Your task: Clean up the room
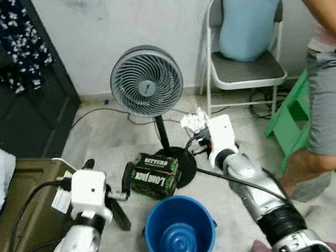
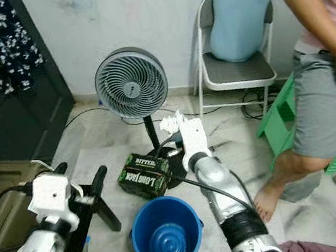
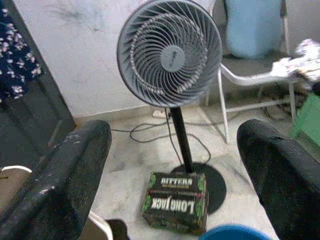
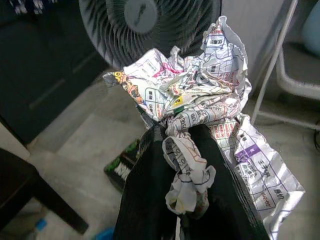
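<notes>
Right gripper (image 4: 182, 150) is pinching crumpled newspaper (image 4: 200, 95); blue bucket (image 1: 179, 231) sitting to its left; loose tail risking slipping out

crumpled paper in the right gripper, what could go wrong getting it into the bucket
The crumpled paper is pinched only by a twisted tail in the right gripper, so it might slip out. It hangs near the fan, not over the blue bucket, and could drop short, beside the carton.
</notes>
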You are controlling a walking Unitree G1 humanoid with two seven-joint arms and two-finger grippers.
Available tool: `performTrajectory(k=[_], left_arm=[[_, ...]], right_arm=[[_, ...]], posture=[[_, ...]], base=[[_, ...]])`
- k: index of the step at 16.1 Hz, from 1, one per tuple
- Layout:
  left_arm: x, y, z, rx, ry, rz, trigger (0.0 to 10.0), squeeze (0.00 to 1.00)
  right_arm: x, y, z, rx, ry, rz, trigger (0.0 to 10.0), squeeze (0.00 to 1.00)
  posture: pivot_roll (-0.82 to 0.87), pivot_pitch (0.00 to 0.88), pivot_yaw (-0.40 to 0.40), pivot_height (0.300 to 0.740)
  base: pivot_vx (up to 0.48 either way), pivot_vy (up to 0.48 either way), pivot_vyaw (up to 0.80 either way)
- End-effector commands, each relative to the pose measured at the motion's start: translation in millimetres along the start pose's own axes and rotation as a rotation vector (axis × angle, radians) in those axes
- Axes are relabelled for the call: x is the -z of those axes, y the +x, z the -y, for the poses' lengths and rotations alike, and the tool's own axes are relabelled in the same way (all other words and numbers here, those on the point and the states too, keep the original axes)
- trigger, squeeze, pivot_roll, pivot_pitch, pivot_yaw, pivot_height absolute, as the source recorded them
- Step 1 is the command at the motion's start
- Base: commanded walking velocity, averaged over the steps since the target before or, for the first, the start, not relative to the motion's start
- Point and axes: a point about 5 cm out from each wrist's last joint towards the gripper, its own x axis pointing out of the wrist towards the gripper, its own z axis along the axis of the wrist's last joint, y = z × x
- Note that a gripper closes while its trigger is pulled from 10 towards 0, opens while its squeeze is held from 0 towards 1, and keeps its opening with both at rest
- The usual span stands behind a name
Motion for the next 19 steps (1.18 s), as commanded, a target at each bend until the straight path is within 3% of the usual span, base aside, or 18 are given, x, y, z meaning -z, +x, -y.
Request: performTrajectory(k=[1, 3, 7, 10, 13, 15, 19], left_arm=[[-6, -2.1, -0.4, 0.018, 0.02, 0.01, 10.0, 0.0], [-9, -16.2, -6.1, 0.011, 0.03, -0.001, 10.0, 0.0], [-11, -46.1, -11.4, 0.015, 0.027, -0.053, 10.0, 0.0], [-16, -59.9, -12.0, 0.066, 0.038, -0.099, 10.0, 0.0], [-19, -62.8, -18.1, 0.076, 0.047, -0.118, 10.0, 0.0], [-20, -62.4, -18.0, 0.073, 0.036, -0.126, 10.0, 0.0], [-21, -63.6, -13.4, 0.083, 0.023, -0.134, 10.0, 0.0]], right_arm=[[1, 3.5, -4.2, 0.003, -0.013, -0.028, 10.0, 0.0], [9, 8.4, -9.1, 0.031, -0.024, -0.069, 10.0, 0.0], [16, 13.3, -21.0, 0.077, 0.073, -0.13, 10.0, 0.0], [21, 17.8, -49.1, 0.045, 0.136, -0.165, 10.0, 0.0], [29, 19.2, -73.8, -0.013, 0.204, -0.24, 10.0, 0.0], [34, 17.3, -92.4, -0.045, 0.161, -0.271, 10.0, 0.0], [36, 16.3, -104.3, -0.08, 0.182, -0.283, 10.0, 0.0]], posture=[[0.13, 0.077, 0.009, 0.74], [0.16, 0.114, 0.031, 0.74], [0.2, 0.208, 0.09, 0.74], [0.22, 0.263, 0.139, 0.74], [0.23, 0.294, 0.154, 0.74], [0.22, 0.301, 0.149, 0.74], [0.22, 0.313, 0.144, 0.74]], base=[[0.0, 0.0, 0.0], [0.0, 0.0, 0.0], [0.0, 0.0, 0.0], [0.0, 0.0, 0.0], [0.0, 0.0, 0.0], [0.0, 0.0, 0.0], [0.0, 0.0, 0.0]])
